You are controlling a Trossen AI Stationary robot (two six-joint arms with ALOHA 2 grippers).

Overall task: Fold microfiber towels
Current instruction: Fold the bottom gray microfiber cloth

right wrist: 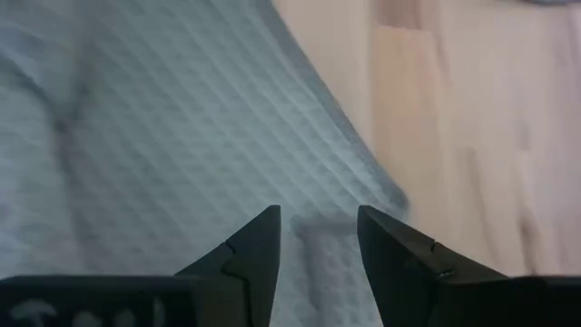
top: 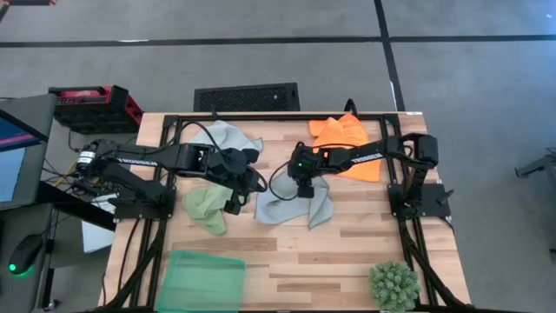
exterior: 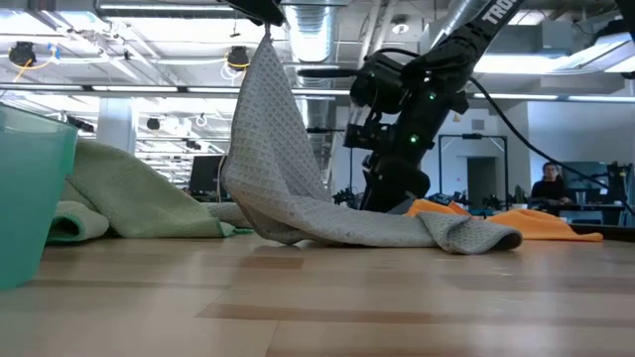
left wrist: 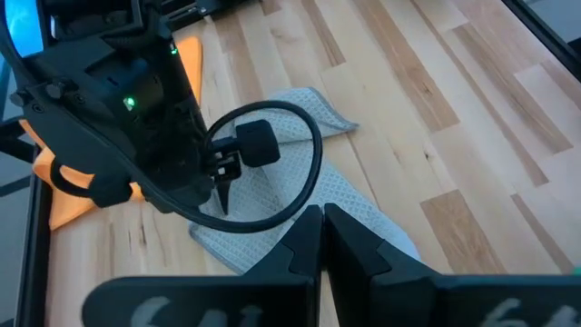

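A pale grey-blue towel (top: 294, 209) lies at the table's middle with one corner raised. My left gripper (top: 252, 181) is shut on that corner, which shows high in the low view (exterior: 264, 28). My right gripper (top: 304, 189) is open and points down just over the same towel (right wrist: 163, 118). I cannot tell whether its fingertips (left wrist: 222, 193) touch the towel. A second grey-blue towel (top: 230, 139) lies crumpled at the far left. The light green towel (top: 205, 209) lies bunched on the left. The orange towel (top: 346, 139) lies at the far right, partly under the right arm. My left gripper pinches the grey-blue towel by one corner (exterior: 266, 42) between its shut fingers (left wrist: 320, 227), coming from above. The towel hangs below the fingers in a steep sheet. Its lower part (exterior: 397, 230) lies spread on the table.
A green translucent tray (top: 204, 280) stands at the near left edge and shows at the left in the low view (exterior: 30, 198). A spiky green plant (top: 395, 283) stands at the near right corner. Bare wood lies between them (top: 304, 261). A person sits far behind the table (exterior: 548, 188).
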